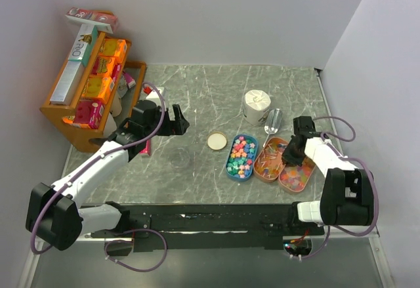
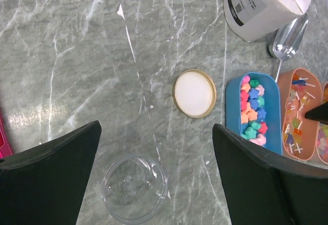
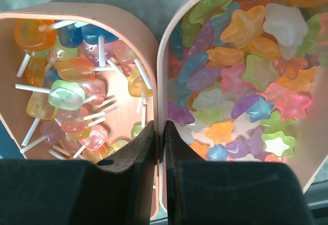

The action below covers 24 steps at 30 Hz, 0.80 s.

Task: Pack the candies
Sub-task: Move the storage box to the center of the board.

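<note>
Top view: my right gripper is down among the candies trayed near the desk's right edge, while the left gripper hangs wide open mid-desk.

Left wrist: its spread jaws frame the jar, with the lid lying apart.

Right wrist: jaws pinch the star and lollipop trays together by their thin touching rims. Lifted by one wall each, I judge they could tip, slip and scatter candies.

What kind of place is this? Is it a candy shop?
Probably not a shop, more like a robot test bench: a left arm and right arm bolted to a marble-look table, plain white walls around, and candies in a blue tray and two pink trays.
</note>
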{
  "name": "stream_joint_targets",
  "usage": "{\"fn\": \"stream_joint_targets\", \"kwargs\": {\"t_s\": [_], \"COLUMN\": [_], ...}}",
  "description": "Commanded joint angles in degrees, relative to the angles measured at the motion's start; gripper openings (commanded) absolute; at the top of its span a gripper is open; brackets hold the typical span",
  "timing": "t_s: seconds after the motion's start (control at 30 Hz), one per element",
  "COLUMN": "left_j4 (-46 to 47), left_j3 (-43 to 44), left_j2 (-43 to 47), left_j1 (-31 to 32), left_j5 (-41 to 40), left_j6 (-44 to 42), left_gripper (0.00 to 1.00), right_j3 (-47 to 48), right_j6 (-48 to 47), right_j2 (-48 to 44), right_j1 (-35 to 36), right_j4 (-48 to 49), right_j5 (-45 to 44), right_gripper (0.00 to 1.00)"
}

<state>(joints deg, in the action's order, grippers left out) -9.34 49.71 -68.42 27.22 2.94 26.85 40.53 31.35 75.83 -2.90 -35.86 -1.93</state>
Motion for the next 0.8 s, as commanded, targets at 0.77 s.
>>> {"fn": "stream_joint_targets", "kwargs": {"t_s": [0.77], "left_j4": [1.0], "left_j3": [-0.32], "left_j2": [1.89], "left_j1": [0.2], "left_j5": [-1.62], "left_j6": [0.75], "left_gripper": [0.96], "right_j3": [17.55], "right_j6": [-5.34], "right_j2": [19.69], "right_j1": [20.56], "right_j4": [8.17], "right_j5": [5.89], "right_gripper": [0.0]}}
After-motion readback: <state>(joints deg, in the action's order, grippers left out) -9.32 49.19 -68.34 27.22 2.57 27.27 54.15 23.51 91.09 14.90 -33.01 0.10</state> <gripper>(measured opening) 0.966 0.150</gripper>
